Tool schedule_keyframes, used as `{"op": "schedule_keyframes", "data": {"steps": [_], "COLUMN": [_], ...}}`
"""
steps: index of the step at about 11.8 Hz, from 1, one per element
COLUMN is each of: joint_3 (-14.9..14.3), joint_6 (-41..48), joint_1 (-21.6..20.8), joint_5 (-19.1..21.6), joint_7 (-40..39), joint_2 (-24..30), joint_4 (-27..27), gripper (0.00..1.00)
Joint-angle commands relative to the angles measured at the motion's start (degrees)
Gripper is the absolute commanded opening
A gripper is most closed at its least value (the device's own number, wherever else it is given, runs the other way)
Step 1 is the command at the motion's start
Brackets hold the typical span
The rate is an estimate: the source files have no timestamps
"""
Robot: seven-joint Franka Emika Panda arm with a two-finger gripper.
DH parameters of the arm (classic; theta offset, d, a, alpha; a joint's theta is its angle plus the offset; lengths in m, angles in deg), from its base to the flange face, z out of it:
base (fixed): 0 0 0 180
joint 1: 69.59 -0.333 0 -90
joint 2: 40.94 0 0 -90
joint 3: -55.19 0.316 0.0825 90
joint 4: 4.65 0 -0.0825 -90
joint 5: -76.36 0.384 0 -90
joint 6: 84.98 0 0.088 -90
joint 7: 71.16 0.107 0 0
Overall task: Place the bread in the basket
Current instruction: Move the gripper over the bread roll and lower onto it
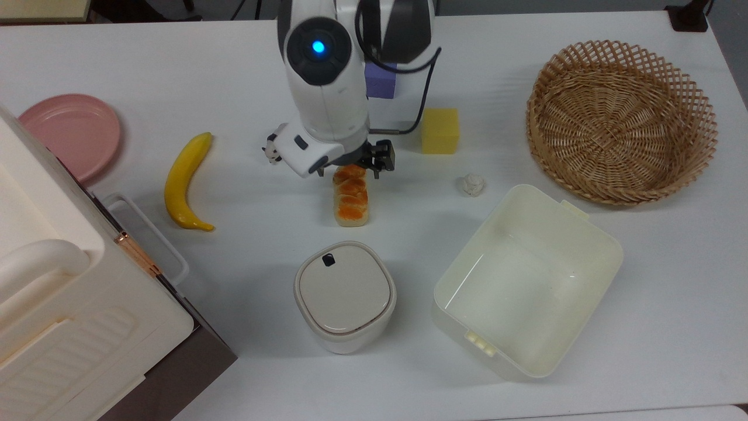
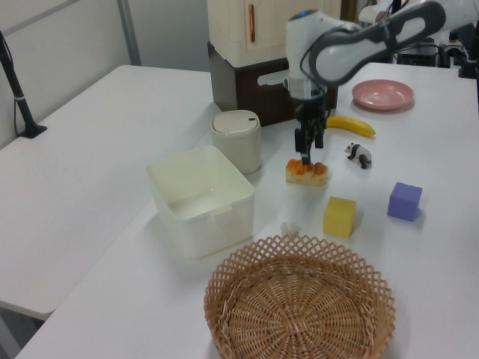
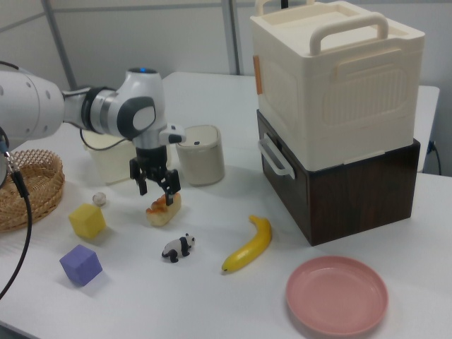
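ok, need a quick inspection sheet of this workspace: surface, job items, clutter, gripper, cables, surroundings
Surface: white table, no spills seen.
Job's things: orange-glazed toy bread loaf lying flat on the table; round woven wicker basket holds nothing and sits apart from the loaf.
Clutter: yellow banana, toy panda, yellow foam cube, purple foam cube, small white crumpled lump, pink plate, cream plastic tub, lidded cream canister.
Gripper: black gripper open, fingers spread just above one end of the loaf.
Cables: black cable along the arm.
Surroundings: cream handled box on a brown cabinet; second table in the left view.
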Motion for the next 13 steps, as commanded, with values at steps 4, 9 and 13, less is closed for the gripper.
{"op": "schedule_keyframes", "data": {"steps": [4,9,13], "joint_3": [0.64,0.64,0.64], "joint_6": [-9.22,-8.53,-5.81], "joint_1": [-2.1,-2.09,-2.1], "joint_5": [-6.21,-6.57,-6.83], "joint_7": [9.44,9.63,9.54], "joint_2": [-5.97,-5.18,-3.51], "joint_4": [-2.16,-1.98,-1.81], "gripper": [1.0,0.69,0.64]}}
